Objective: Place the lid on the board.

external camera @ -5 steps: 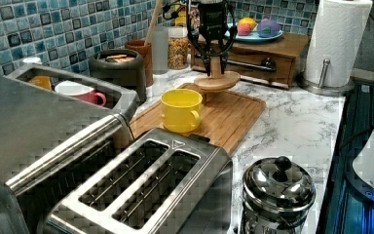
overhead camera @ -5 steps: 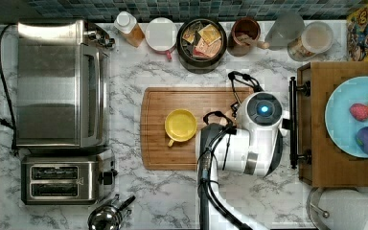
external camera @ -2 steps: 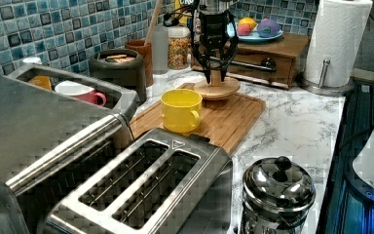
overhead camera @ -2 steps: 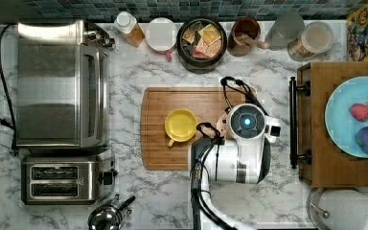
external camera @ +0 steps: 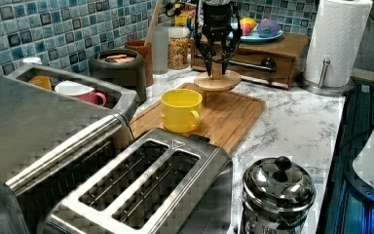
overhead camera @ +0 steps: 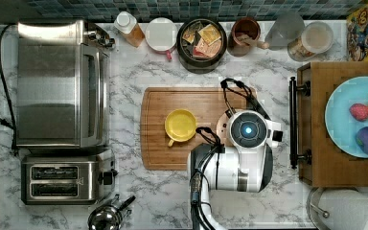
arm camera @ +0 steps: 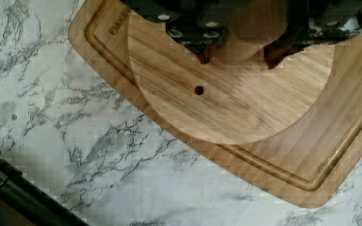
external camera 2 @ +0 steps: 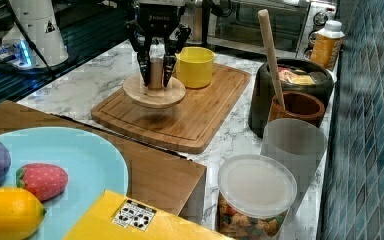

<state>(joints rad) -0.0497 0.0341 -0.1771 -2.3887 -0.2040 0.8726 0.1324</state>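
Wooden and round, the lid (external camera 2: 154, 90) is hanging by its upright central knob from the gripper (external camera 2: 155, 75), whose fingers are closing narrowly on that knob and nothing else; the disc is hovering level just above the board (external camera 2: 190, 115), over the end away from the yellow mug (external camera 2: 195, 66) in the right view. It is looking stiff, fairly light and smooth, so the knob is seeming the only sensible hold, though a polished knob could be slipping if jolted; around the board, the marble desk (external camera 2: 75, 85) is carrying a dark pot (external camera 2: 290, 85) and a jar (external camera 2: 255, 200).
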